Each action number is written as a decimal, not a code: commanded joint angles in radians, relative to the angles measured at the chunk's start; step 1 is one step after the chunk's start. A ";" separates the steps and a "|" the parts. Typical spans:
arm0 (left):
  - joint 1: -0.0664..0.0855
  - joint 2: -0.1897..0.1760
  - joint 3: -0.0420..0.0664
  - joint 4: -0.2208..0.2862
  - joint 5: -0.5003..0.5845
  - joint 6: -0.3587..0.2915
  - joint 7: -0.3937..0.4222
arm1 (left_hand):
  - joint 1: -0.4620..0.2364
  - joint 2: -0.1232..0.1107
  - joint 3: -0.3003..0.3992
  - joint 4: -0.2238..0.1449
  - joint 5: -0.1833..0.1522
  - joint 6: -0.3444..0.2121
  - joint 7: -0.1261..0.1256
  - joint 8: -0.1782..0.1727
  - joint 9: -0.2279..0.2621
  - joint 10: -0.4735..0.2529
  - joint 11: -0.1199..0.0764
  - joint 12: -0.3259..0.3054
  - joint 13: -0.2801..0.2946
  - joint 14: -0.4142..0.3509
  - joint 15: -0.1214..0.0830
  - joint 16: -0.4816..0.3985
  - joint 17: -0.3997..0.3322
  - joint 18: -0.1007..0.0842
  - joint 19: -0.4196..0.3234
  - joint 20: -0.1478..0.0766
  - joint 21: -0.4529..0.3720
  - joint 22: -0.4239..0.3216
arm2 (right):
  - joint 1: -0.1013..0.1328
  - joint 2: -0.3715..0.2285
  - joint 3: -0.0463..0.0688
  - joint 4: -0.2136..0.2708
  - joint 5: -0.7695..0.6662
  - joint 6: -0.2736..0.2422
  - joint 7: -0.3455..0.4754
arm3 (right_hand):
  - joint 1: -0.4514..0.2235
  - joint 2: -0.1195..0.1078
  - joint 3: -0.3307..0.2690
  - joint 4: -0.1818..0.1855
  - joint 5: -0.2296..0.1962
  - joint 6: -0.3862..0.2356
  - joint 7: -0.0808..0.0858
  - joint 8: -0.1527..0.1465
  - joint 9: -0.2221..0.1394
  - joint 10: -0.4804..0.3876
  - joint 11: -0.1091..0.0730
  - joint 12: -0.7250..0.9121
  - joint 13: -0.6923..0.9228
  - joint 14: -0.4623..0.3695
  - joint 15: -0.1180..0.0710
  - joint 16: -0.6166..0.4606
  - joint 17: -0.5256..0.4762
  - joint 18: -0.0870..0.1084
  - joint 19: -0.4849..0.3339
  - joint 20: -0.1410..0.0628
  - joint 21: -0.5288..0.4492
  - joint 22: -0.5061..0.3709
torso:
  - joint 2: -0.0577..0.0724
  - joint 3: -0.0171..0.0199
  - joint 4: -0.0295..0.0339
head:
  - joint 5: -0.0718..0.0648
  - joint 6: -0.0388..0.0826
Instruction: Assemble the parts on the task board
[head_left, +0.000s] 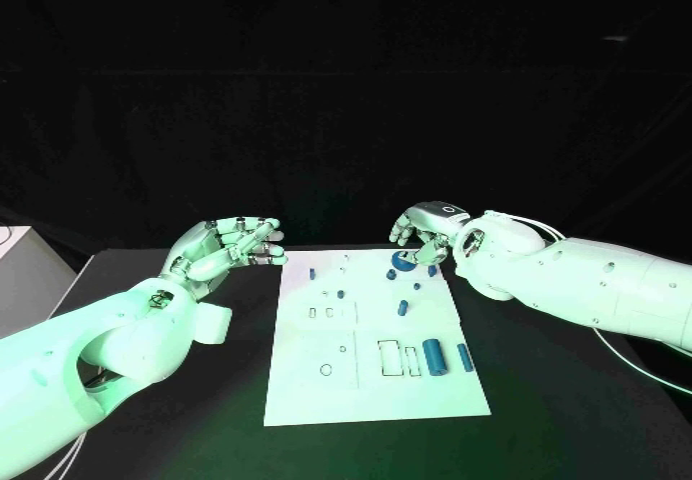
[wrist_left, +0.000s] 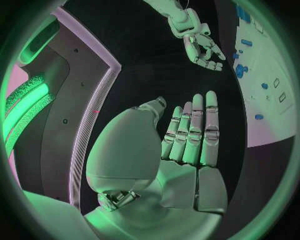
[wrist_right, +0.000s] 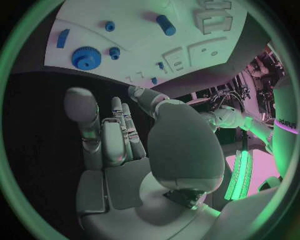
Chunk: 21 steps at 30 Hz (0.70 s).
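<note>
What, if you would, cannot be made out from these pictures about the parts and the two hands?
- Head view: the right hand covers part of the blue gear; contact cannot be told.
- Head view: the small blue parts on the task board are too small to tell their shapes.
- Left wrist view: the circle's rim cuts off the board.
- Head view: the left hand has nearly straight fingers; its palm is hidden.

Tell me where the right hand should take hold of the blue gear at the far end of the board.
Probably by its toothed rim, coming down from above. The blue gear lies flat on the task board, so its faces offer no purchase, while the rim is exposed all round. The right hand is empty and close beside it, with a small blue peg near the gear to avoid.
</note>
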 joint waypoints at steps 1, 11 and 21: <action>0.000 -0.003 0.004 0.015 -0.007 0.043 0.002 | 0.001 -0.011 0.008 0.001 0.001 0.007 0.015 0.002 0.000 0.007 0.003 -0.006 -0.002 0.003 -0.001 0.005 0.002 0.013 0.007 -0.002 0.006 0.002 | 0.000 0.005 0.000 -0.003 -0.100 0.021 -0.080 | 0.000 -0.005 0.000 0.006 0.009 0.003 -0.007 -0.003 0.003 -0.011 -0.001 -0.005 0.002 0.047 0.001 0.010 0.008 -0.012 0.009 -0.001 0.016 0.018 | 0.023 -0.0051 0.0126 | -0.009 0.000; -0.001 -0.007 0.009 0.032 -0.011 0.046 -0.003 | 0.001 -0.012 0.009 0.000 0.001 0.007 0.017 0.001 0.000 0.006 0.003 -0.008 -0.002 0.002 0.000 0.005 0.004 0.013 0.007 -0.002 0.006 0.002 | -0.006 0.013 -0.001 -0.019 -0.124 0.077 -0.113 | -0.007 -0.014 -0.011 0.012 0.018 0.001 -0.008 -0.004 0.007 -0.017 -0.001 -0.005 0.008 0.048 0.002 0.038 0.037 -0.017 0.013 0.000 0.053 0.062 | 0.046 -0.0117 0.0262 | -0.027 -0.001; -0.001 -0.007 0.010 0.033 -0.011 0.048 -0.005 | 0.001 -0.012 0.009 0.000 0.001 0.007 0.017 0.001 0.000 0.006 0.003 -0.008 -0.002 0.002 0.000 0.005 0.004 0.013 0.007 -0.002 0.006 0.002 | -0.013 0.015 -0.001 -0.024 -0.130 0.108 -0.113 | -0.009 -0.013 -0.016 0.015 0.016 0.002 -0.007 -0.004 0.009 -0.021 -0.001 -0.004 0.010 0.048 0.002 0.045 0.044 -0.018 0.014 0.000 0.062 0.072 | 0.061 -0.0151 0.0314 | -0.033 0.001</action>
